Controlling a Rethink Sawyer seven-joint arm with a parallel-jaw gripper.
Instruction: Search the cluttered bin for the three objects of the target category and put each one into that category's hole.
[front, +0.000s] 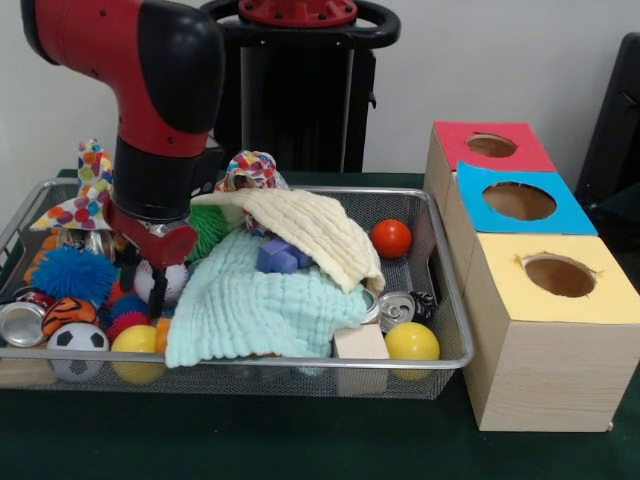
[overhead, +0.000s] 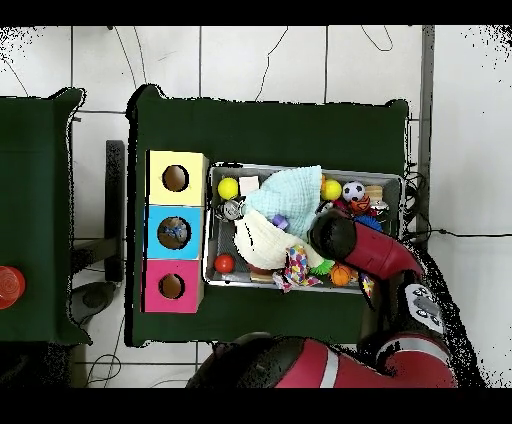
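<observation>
Arm down, wrist vertical.
Red-and-black arm (front: 150, 110) reaches steeply down; gripper (front: 150, 285) low, fingers open.

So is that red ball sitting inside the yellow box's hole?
No, the red ball lies in the wire basket, by its far right corner.

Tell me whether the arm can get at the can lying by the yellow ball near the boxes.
Probably yes: the can lies uncovered at the cloth's edge, open from above, though the gripper is at the bin's other end.
</observation>
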